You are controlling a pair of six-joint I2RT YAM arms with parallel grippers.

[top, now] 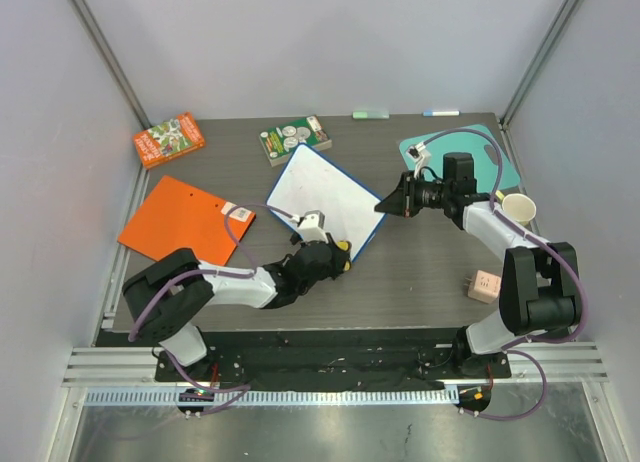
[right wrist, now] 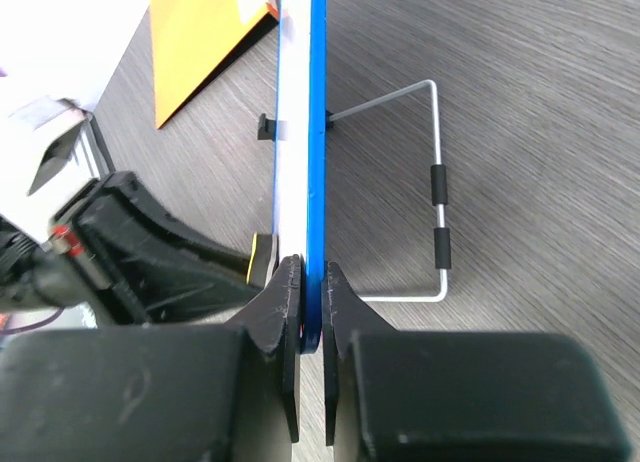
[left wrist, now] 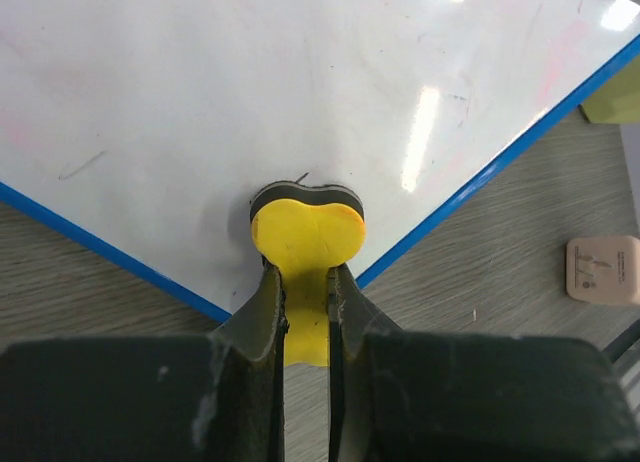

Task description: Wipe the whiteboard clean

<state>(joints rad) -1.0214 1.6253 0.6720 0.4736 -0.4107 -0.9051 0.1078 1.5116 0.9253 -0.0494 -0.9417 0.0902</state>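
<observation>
The whiteboard (top: 325, 194), white with a thin blue frame, stands tilted on the dark table at the centre. My right gripper (top: 387, 204) is shut on its right corner; in the right wrist view the board (right wrist: 317, 132) is edge-on between the jaws of that gripper (right wrist: 313, 282), with its wire stand (right wrist: 438, 182) behind. My left gripper (top: 335, 254) is shut on a yellow eraser (left wrist: 305, 230) whose dark felt presses on the board's lower corner (left wrist: 250, 102). Faint dark marks (left wrist: 80, 164) remain on the white surface. The left gripper (left wrist: 307, 282) sits just below the blue edge.
A flat orange board (top: 185, 220) lies at left. A teal cutting board (top: 470, 147) and a paper cup (top: 518, 209) are at right. A pink charger (top: 484, 285) is near the right arm. Two printed boxes (top: 168, 139) (top: 295, 139) and markers (top: 440, 112) lie at the back.
</observation>
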